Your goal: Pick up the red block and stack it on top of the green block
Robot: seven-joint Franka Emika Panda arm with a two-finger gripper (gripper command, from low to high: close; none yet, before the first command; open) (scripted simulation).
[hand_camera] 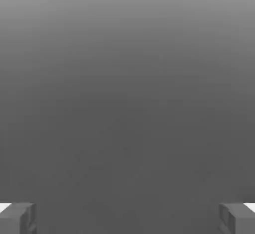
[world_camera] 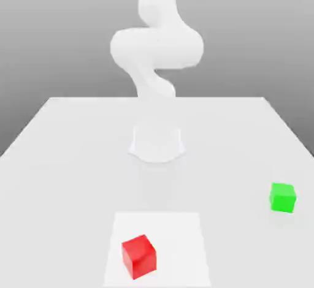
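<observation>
The red block (world_camera: 138, 256) lies on the white table (world_camera: 61, 158) near its front edge, slightly to the exterior view's left of centre. The green block (world_camera: 283, 197) rests on the table well off to the exterior view's right and a little further back. The two blocks are far apart. In the hand view my gripper (hand_camera: 127, 219) is open, its two grey fingertips (hand_camera: 20, 218) standing wide apart with nothing between them. Beyond them is plain grey background and neither block.
The white arm (world_camera: 156, 48) rises from its round base (world_camera: 157, 143) at the middle of the table, behind both blocks. A lighter square patch (world_camera: 184, 231) on the tabletop lies under the red block.
</observation>
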